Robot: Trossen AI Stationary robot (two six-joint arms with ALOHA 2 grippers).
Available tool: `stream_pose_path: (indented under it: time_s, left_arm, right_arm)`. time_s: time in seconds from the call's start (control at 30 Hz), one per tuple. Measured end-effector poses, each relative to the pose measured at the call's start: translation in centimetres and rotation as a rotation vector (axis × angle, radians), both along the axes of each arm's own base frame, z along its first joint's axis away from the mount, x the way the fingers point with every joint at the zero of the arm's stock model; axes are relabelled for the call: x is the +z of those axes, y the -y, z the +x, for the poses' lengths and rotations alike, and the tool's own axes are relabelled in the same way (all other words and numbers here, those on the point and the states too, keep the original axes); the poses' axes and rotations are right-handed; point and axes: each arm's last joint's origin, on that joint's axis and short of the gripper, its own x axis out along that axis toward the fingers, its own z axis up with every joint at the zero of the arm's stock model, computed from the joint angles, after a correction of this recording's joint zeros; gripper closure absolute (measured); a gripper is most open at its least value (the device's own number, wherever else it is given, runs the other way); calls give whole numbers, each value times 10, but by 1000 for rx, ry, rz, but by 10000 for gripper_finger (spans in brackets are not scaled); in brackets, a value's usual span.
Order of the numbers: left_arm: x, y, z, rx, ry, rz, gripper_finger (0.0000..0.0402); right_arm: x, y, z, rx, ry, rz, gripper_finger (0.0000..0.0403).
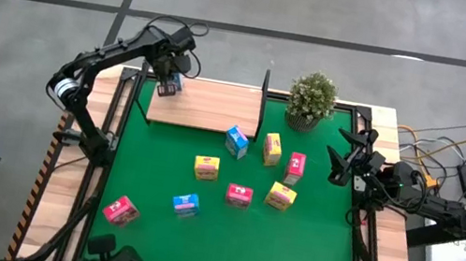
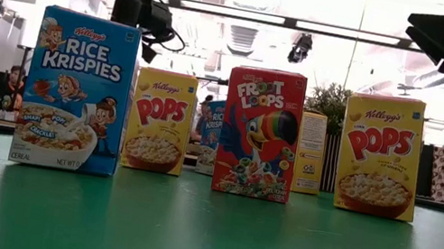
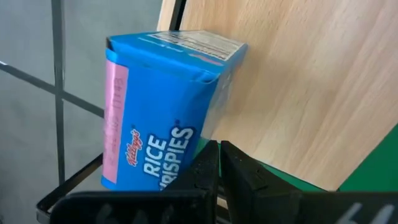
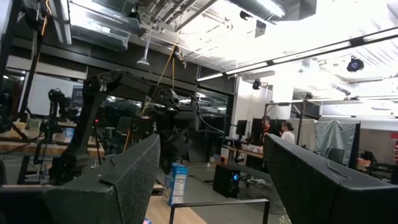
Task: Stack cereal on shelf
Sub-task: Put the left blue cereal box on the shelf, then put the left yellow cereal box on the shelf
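The wooden shelf lies at the mat's far edge. One blue Rice Krispies box stands on the shelf's left end; it also shows in the right wrist view. My left gripper is shut, just above and beside this box. Several more cereal boxes stand on the green mat: blue ones, yellow ones and pink-red ones. My right gripper is open and empty at the mat's right edge. My left gripper's shut fingertips stand against the printed face of the blue box near one corner. I cannot tell whether they touch it. The box stands on the shelf.
A potted green plant stands at the shelf's right end. Black metal frames rise at the shelf's ends. The mat's near right part is bare. Cables and equipment lie beyond the table's right edge. People show far off in the room.
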Motion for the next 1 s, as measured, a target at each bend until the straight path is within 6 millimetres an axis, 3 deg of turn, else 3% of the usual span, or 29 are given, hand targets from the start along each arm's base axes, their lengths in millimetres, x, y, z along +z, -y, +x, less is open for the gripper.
stream_pose_path:
  time_s: [0.37, 0.5, 0.73, 1.0]
  left_arm:
    - [15, 17, 8, 29, 35, 17, 402]
    - [31, 37, 13, 6, 194, -21, 402]
    - [57, 90, 27, -132, 664, -131, 402]
    - [43, 169, 45, -281, 874, -156, 402]
  right_arm:
    - [0, 0, 0, 3, 1, 4, 129]
    - [0, 0, 0, 10, 9, 19, 129]
    - [1, 0, 0, 18, 24, 30, 129]
    - [2, 0, -1, 20, 37, 30, 129]
